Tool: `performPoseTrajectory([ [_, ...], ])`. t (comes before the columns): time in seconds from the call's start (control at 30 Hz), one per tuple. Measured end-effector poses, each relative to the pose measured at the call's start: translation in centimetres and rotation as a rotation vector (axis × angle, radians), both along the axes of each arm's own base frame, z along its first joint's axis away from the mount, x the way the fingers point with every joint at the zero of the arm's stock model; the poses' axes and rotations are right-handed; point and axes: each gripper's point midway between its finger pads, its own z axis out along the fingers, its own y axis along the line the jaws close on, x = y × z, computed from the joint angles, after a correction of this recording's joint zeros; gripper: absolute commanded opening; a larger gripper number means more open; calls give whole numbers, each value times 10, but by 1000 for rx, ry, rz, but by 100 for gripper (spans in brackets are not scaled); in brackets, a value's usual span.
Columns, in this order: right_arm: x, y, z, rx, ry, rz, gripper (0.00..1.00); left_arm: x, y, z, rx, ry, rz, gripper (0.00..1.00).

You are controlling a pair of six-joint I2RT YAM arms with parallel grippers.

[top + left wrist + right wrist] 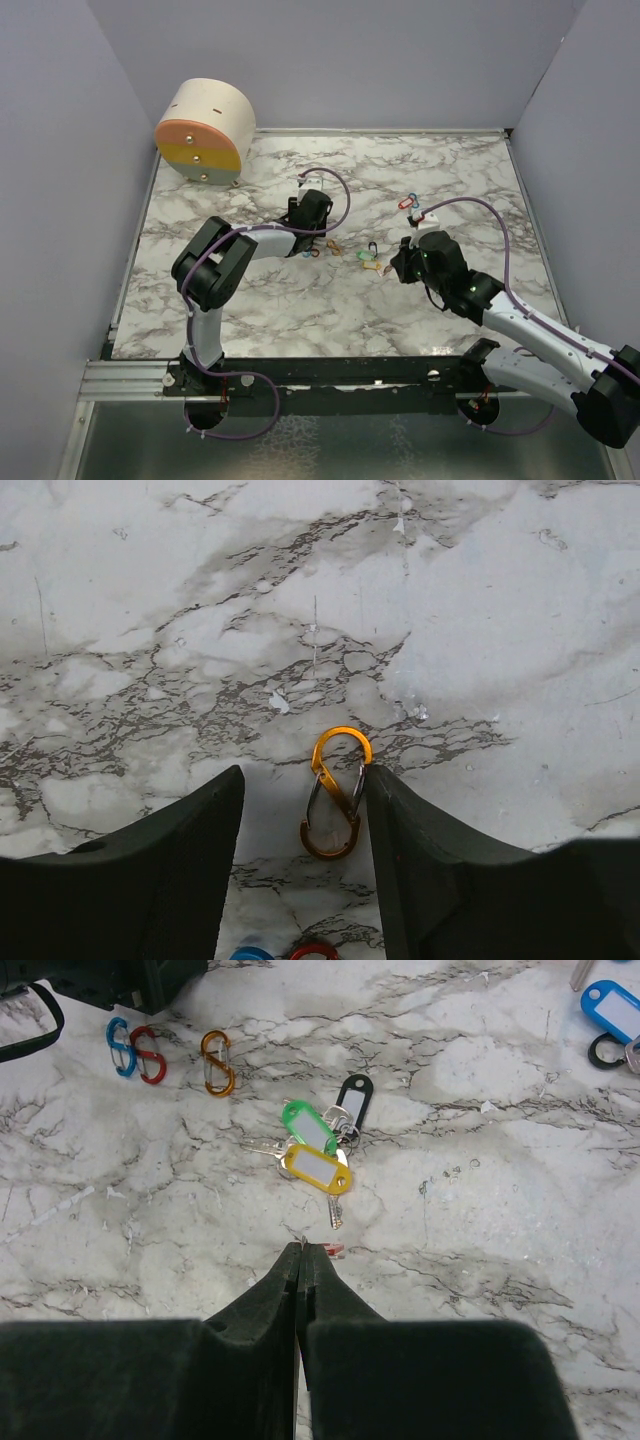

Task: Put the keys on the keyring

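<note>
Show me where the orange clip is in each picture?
Top external: the orange clip lies mid-table, just right of the left arm's jaws.
Left wrist: it is low in the centre, between the open jaws.
Right wrist: it is in the upper left.
Shared landmark: the red clip lies next to it, at the bottom edge in the left wrist view and to its left in the right wrist view.

left gripper (pixel 304 777): fingers apart, lower frame | orange carabiner keyring (pixel 335 792): flat between them, lower centre, close against frame-right finger | blue clip (pixel 250 952), red clip (pixel 313 948): bottom edge, cropped | marble table (pixel 450 610)
</note>
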Motion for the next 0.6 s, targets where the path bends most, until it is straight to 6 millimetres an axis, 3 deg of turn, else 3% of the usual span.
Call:
performPoseTrajectory([
  [0.6, 0, 0, -1, -2, 2, 0, 1, -1, -3, -2, -26, -13, -10, 47],
])
